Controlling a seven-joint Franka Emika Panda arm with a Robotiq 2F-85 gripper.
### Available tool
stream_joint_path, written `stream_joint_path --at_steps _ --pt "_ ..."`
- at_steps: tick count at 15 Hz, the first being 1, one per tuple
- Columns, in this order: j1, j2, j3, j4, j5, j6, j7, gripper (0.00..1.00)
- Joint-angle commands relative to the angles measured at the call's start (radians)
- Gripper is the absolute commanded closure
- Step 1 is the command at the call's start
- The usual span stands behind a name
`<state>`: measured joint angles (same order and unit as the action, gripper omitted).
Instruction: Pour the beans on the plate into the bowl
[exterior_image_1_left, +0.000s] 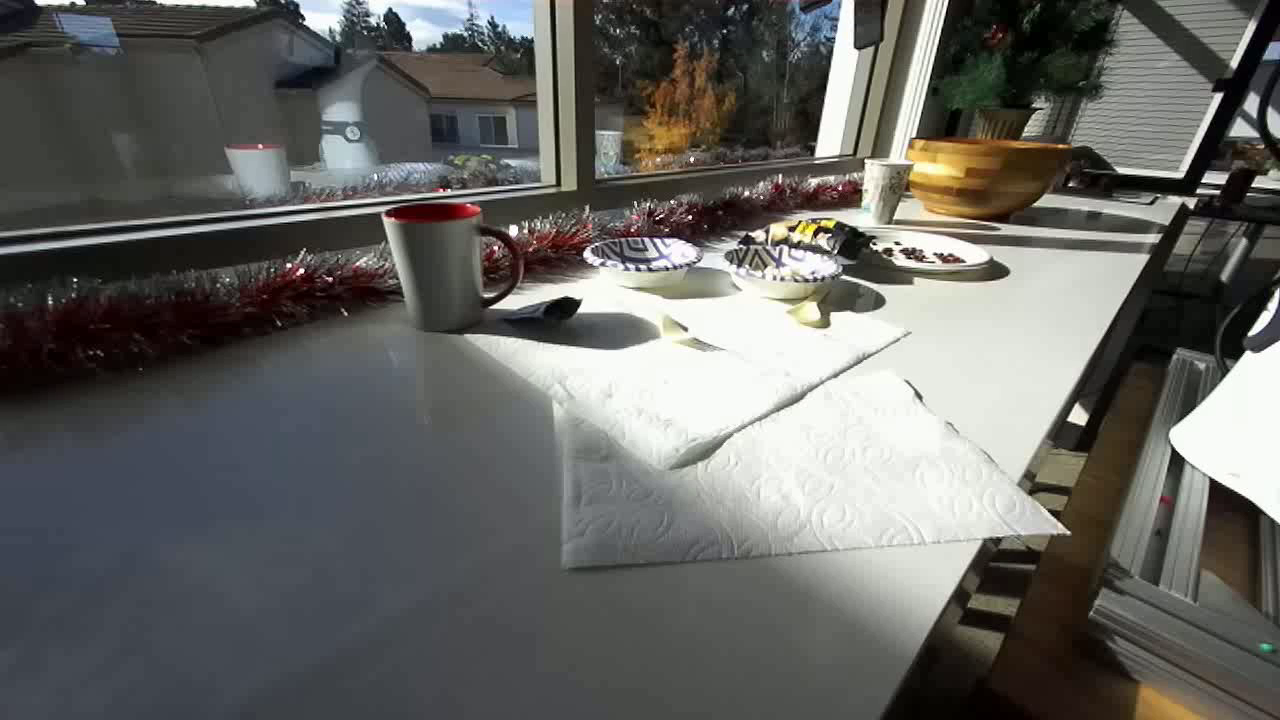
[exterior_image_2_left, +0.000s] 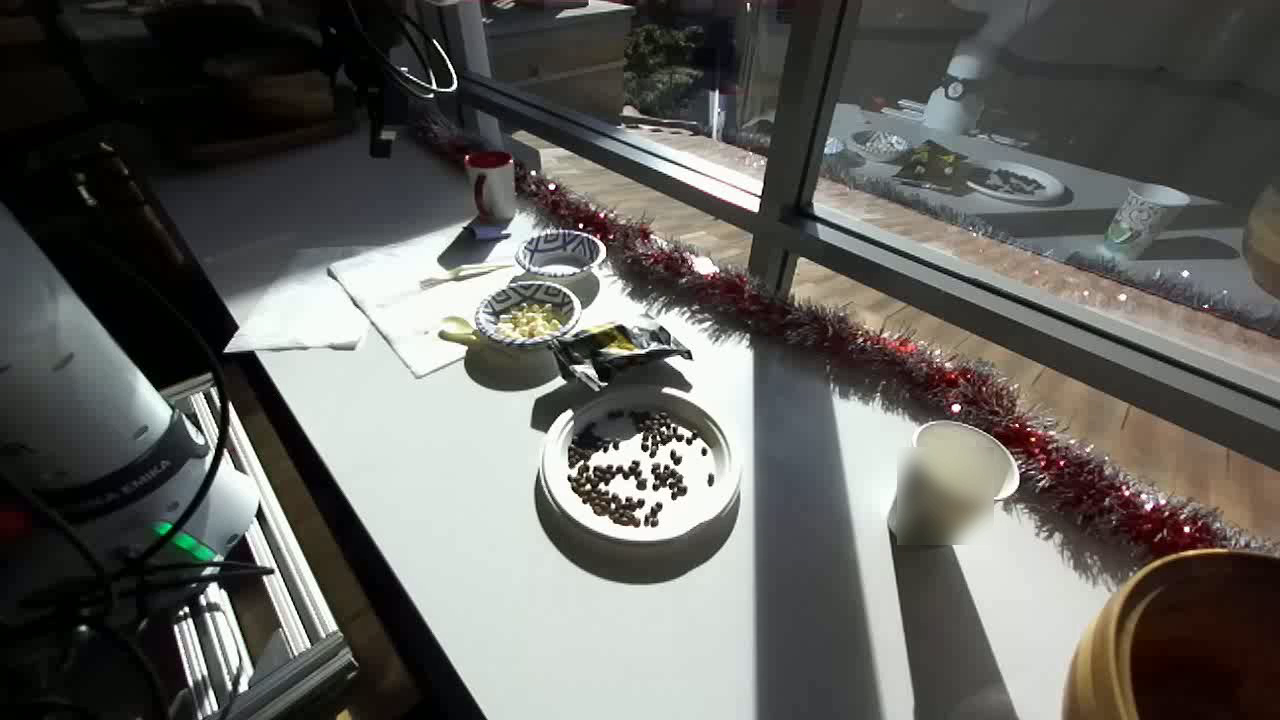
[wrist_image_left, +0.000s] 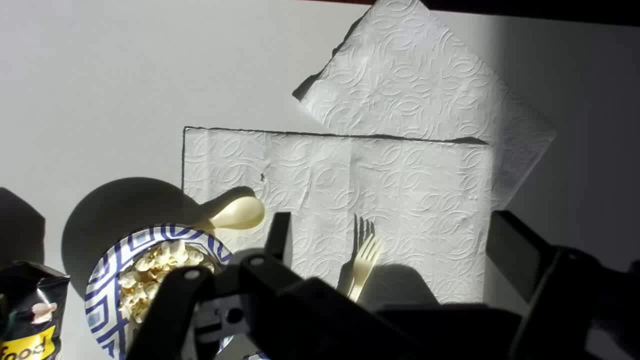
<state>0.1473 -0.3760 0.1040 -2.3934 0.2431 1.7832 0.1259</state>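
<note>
Wrist view: pincer (wrist_image_left: 392, 237), jaws wide apart, partly hides popcorn bowl (wrist_image_left: 103, 290). Two patterned bowls (exterior_image_2_left: 562, 247) including that, one plate (exterior_image_2_left: 700, 515); beans (exterior_image_2_left: 668, 478) too small to count.

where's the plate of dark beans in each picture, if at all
In an exterior view: plate, right of centre, in the upper half.
In an exterior view: plate, just below centre.
Wrist view: not in it.
Shared landmark: the black-and-yellow packet, next to the plate in both exterior views, bottom left in the wrist view.
</note>
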Motion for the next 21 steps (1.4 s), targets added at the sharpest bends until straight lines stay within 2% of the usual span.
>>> stream_joint_path --at_steps 1,9,11,16,21 --pt "-0.011 0.0 0.01 0.001 0.003 -0.002 -0.003 0.0" --pt "-0.015 0.004 -0.003 0.003 0.003 -0.008 -0.027 0.0" --pt "-0.033 -0.015 -0.047 -0.008 0.02 -0.002 -0.101 0.0" --pt "-0.12 -0.041 -0.201 0.012 -0.013 -0.1 -0.327 0.0" --pt "-0.233 0.037 -0.38 0.081 -0.04 -0.208 -0.575 0.0"
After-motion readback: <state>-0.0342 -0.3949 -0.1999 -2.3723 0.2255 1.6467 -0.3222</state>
